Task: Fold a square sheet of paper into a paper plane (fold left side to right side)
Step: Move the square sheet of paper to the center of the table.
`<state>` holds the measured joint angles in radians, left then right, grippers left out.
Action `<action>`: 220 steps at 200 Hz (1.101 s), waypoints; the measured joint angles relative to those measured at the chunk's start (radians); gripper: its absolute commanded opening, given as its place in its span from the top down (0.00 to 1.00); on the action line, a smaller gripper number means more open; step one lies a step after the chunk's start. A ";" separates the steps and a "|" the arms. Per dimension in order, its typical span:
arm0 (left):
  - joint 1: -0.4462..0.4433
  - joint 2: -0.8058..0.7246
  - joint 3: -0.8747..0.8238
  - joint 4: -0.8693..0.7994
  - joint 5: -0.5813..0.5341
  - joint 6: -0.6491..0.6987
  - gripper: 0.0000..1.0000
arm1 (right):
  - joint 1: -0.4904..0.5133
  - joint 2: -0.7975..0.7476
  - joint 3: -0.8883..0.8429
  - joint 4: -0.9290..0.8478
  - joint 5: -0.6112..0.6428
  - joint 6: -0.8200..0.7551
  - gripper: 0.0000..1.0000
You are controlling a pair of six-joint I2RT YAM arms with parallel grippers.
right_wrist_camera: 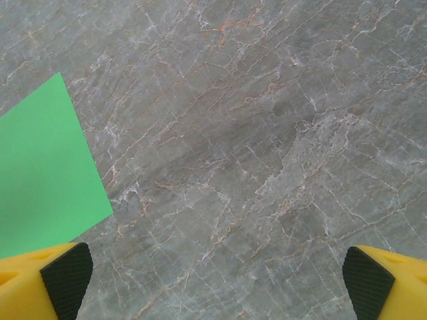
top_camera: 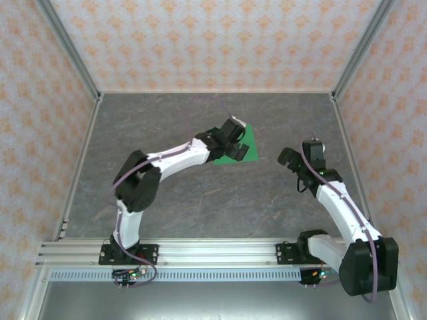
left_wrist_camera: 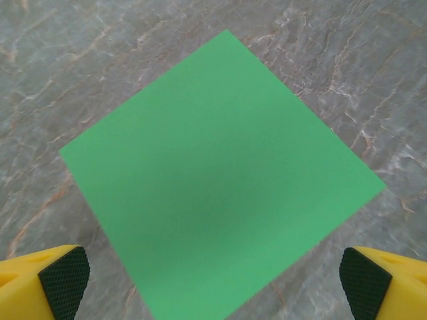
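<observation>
**Square sheet of paper**: one piece, bright green, plain. It lies flat as a full square on the table, turned so that an edge faces the arms. It serves as the reference for all places below.

**Table**: grey stone-patterned surface with pale and rust veins, under the sheet and bare on every side of it.

**Left gripper**: poised over the sheet's left part, hiding that part from the overhead camera. The jaws are spread wide and hold nothing. In its own wrist camera a corner of the sheet sits between the two yellow fingers. Each black pad is over bare table to one side of the sheet, clear of its edges.

**Right gripper**: to the right of the sheet and apart from it, over bare table. The jaws are spread wide and hold nothing. In its wrist camera two corners of the sheet reach in from the left, its lower edge ending just above the left pad.

**Walls**: pale panels with an orange motif, beyond the sheet and to both sides of it.
</observation>
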<state>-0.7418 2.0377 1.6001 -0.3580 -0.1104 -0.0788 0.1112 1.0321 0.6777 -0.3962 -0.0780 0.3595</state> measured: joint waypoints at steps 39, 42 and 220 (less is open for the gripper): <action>0.000 0.192 0.196 -0.106 0.000 -0.005 0.00 | 0.000 -0.003 0.011 -0.025 0.000 0.000 0.00; 0.000 0.204 0.206 -0.114 0.000 -0.007 0.01 | 0.000 -0.003 0.011 -0.026 0.000 0.000 0.00; 0.042 0.272 0.202 -0.177 0.155 -0.123 0.01 | 0.000 -0.020 0.011 -0.038 -0.033 0.000 0.00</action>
<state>-0.6998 2.3096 1.8019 -0.5346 0.0444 -0.2016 0.1112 1.0122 0.6891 -0.4343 -0.1108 0.3592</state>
